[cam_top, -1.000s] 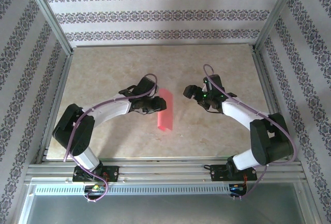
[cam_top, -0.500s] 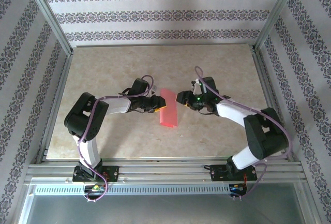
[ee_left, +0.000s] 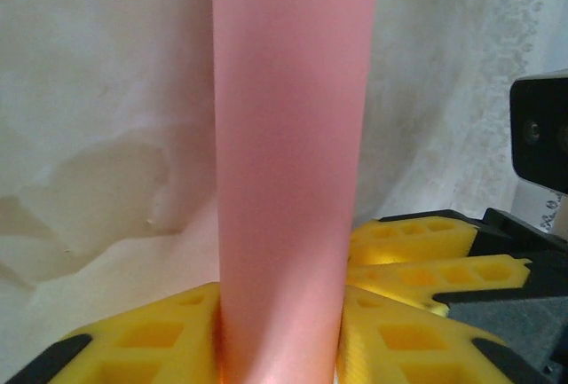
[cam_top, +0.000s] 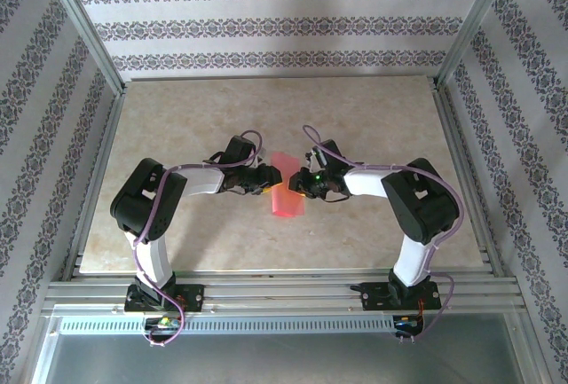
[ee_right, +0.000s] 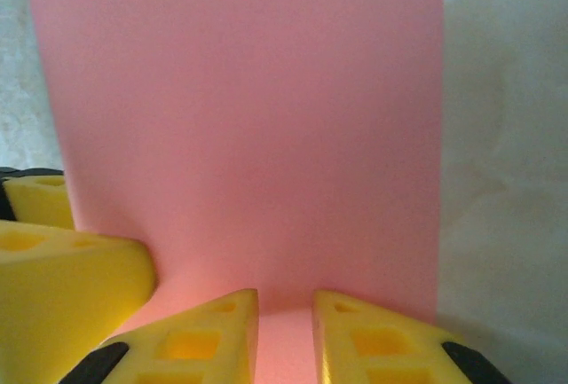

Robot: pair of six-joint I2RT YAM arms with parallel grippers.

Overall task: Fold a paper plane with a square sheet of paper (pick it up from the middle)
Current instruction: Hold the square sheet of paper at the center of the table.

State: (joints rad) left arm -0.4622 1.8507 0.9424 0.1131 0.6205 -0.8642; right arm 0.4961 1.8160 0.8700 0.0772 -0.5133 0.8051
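Over the middle of the bench point(cam_top: 177, 118), the left pincer point(cam_top: 264, 180) stays clamped on the square sheet of paper point(cam_top: 286, 191), which is salmon-pink, smoothly bowed and raised between both arms. The right pincer point(cam_top: 302, 185) has swung in from well apart, its jaws narrowed around the sheet's other edge. Whether it grips yet, I cannot tell. Two-handed folding looks about to begin.

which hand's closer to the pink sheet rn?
Left, barely. The left hand is clamped on the sheet from its left side; the right hand is at its right edge, fingertips straddling it with a small gap.
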